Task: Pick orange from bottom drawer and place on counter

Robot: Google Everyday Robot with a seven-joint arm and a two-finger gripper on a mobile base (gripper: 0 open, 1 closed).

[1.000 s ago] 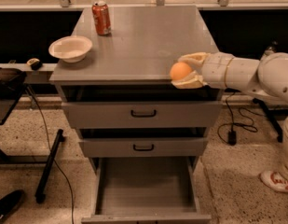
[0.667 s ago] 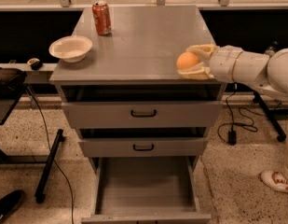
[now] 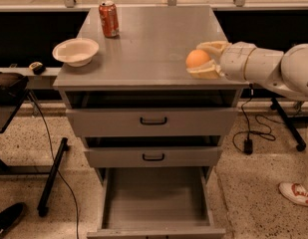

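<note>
The orange (image 3: pixel 197 58) sits between the two cream fingers of my gripper (image 3: pixel 201 59), which reaches in from the right over the counter (image 3: pixel 153 39) near its front right edge. The gripper is shut on the orange, low over the grey top; I cannot tell if the fruit touches it. The bottom drawer (image 3: pixel 156 200) is pulled fully out below, and its grey floor shows nothing inside.
A red soda can (image 3: pixel 108 19) stands at the counter's back left. A white bowl (image 3: pixel 76 51) sits at the left edge. Two shallower drawers with black handles (image 3: pixel 153 121) are slightly ajar. A person's shoe (image 3: pixel 296 193) is on the floor at right; cables lie nearby.
My gripper has carried the orange further over the counter, up and slightly left from the front right edge. The drawers have not moved.
</note>
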